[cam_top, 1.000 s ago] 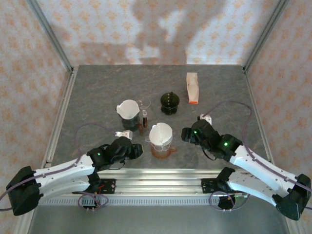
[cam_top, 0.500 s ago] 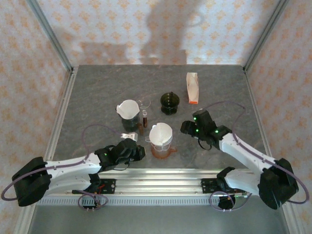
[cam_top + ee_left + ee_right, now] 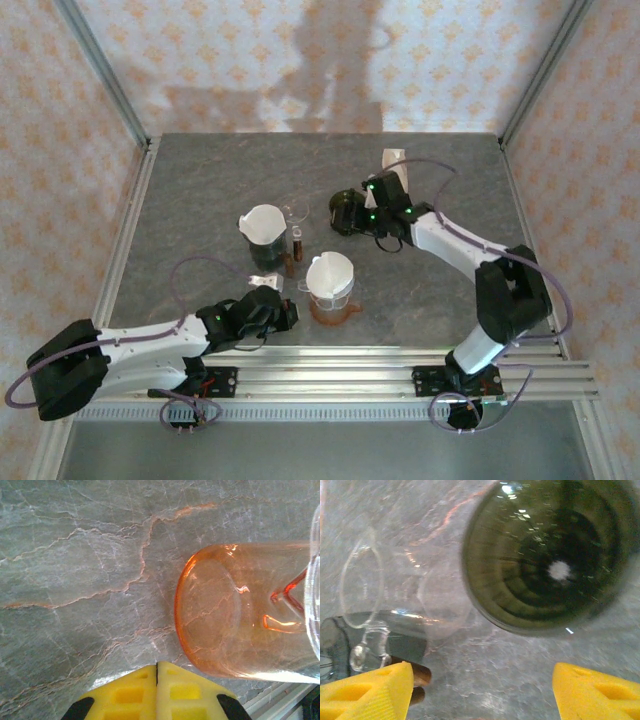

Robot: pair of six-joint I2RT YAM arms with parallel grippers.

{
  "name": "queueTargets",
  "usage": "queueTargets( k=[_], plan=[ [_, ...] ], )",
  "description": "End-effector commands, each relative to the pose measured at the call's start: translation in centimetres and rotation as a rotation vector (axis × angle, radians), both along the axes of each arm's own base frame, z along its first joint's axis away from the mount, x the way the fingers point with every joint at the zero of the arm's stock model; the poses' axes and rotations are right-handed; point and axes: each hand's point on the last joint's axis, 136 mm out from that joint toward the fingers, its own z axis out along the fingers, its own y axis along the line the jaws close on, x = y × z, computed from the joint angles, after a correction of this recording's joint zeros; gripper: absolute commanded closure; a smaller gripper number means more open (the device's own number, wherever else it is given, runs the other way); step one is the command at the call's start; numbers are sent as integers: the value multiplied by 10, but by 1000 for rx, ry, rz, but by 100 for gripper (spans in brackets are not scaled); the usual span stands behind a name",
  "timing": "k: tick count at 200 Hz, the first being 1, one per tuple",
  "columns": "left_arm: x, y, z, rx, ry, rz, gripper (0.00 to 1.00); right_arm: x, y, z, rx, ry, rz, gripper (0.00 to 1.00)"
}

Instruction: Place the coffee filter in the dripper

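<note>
Right claw [image 3: 482, 685] is released and empty, hung just above the green dripper [image 3: 545, 555]. That dripper is seen bare inside. A clear dripper [image 3: 395, 590] lies just beside it on the table [image 3: 200, 200].

Left claw [image 3: 156, 672] is clenched on nothing and parked at the near edge, close to the orange cup [image 3: 235, 625] but apart from it.

The filter pack [image 3: 396, 157] stands at the back. It is partly hidden behind the right wrist, just beyond the green dripper. A front filter [image 3: 330, 268] is already seated above the orange cup, and a left filter [image 3: 262, 222] is seated in another dripper.

The step is judged to be a reach for a fresh filter, with the green dripper taken as the target. Neither is certain. To do it well:
- The claw should be kept wide and carried past the dripper rim without knocking it.
- A single sheet should be pinched at its edge, not the whole pack.
- The clear dripper should be avoided on the way back.
- The filter should be lowered point first and centred before release.

Against the earlier frames, the right arm has been swung from the front right, beside the orange cup, to the back of the table. Its claw was kept open. The left claw has been closed from part open and drawn slightly nearer the edge. Nothing on the table is seen shifted.
</note>
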Motion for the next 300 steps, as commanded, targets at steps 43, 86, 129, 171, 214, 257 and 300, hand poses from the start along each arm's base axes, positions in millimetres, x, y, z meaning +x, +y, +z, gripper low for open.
queueTargets(
  k=[43, 86, 129, 171, 214, 257, 300],
  plan=[
    [2, 1, 3, -10, -22, 17, 97, 16, 47, 13, -103, -19, 265, 33],
    [2, 3, 4, -7, -22, 17, 97, 41, 68, -3, -201, -37, 341, 36],
    [1, 5, 5, 3, -27, 18, 97, 53, 95, 0, -196, -69, 398, 37],
    [2, 5, 5, 3, -29, 18, 97, 61, 99, -7, -230, -49, 394, 43],
    [2, 3, 4, 2, -25, 12, 97, 64, 105, -13, -240, -31, 411, 48],
    [2, 2, 4, 6, -22, 7, 97, 67, 113, -15, -238, -23, 426, 63],
    [2, 2, 4, 4, -22, 10, 97, 71, 118, -6, -224, -41, 418, 80]
  ],
)
